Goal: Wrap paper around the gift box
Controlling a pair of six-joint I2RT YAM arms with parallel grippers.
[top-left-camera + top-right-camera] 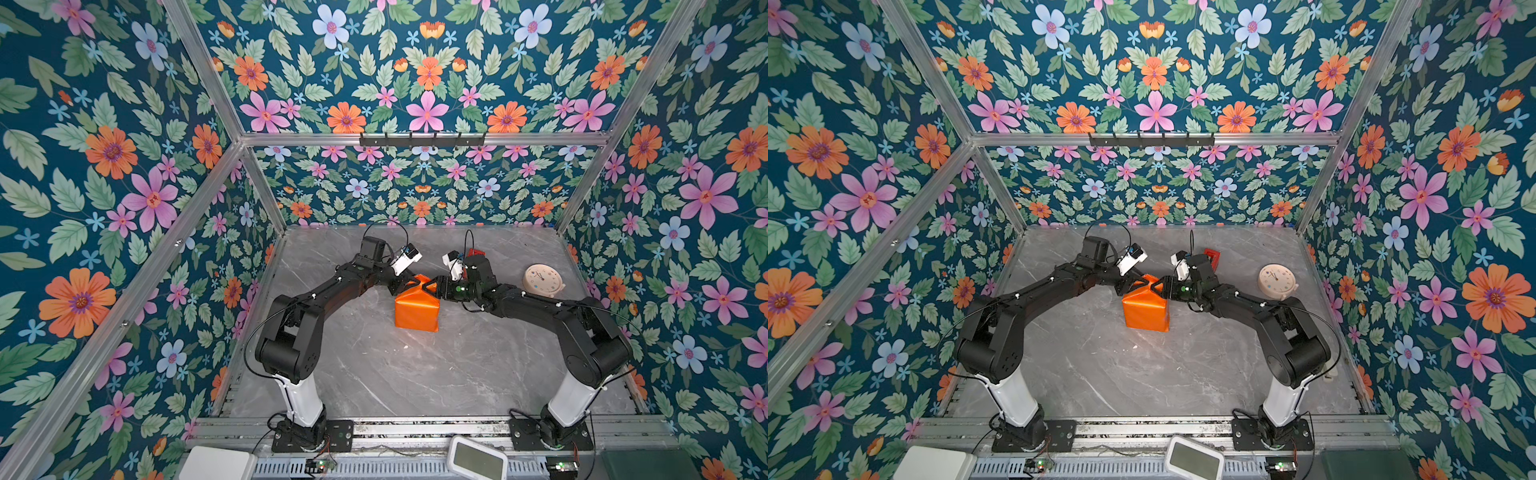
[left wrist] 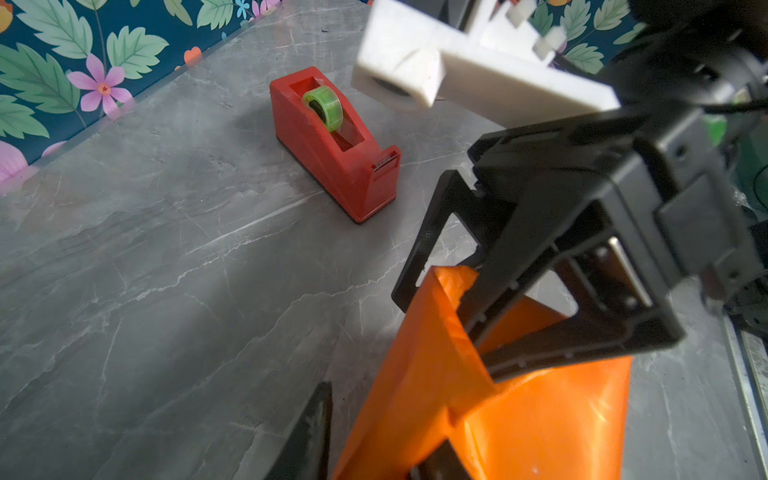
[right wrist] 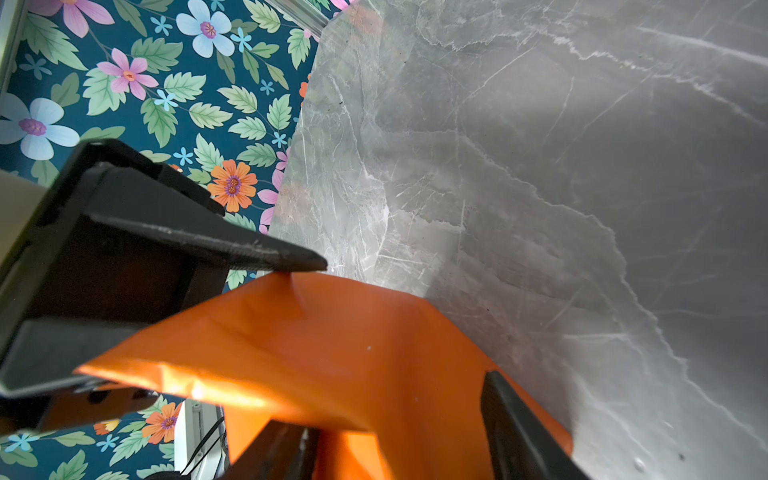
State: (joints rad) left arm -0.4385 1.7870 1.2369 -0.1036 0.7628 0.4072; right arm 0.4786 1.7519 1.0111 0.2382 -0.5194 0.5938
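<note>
Looking down on a grey marble table (image 1: pixel 374 365) in a flower-papered booth, two black robot arms reach in from the near edge and meet at the middle. On the left, the left gripper (image 1: pixel 405 286) sits at the far upper corner of a boxy bundle wrapped in the paper (image 1: pixel 417 311), glossy orange side out. Its fingers (image 3: pixel 249 245) stand partly apart with a raised fold of paper between them. One tip touches the fold's edge, and no firm pinch shows. The bundle stands at the table's centre, its top drawn up into a peak between the two grippers. The gift box is hidden under the wrapping. On the right, the right gripper (image 1: pixel 432 287) meets the same peak from the opposite side. Its fingers (image 2: pixel 511 266) are spread moderately wide, straddling the upright flap without squeezing it. Behind this gripper, toward the back wall, a red tape dispenser (image 2: pixel 332 145) with a green roll rests on the table. Further right lies a round pale clock (image 1: pixel 542 280), well apart from the bundle.
</note>
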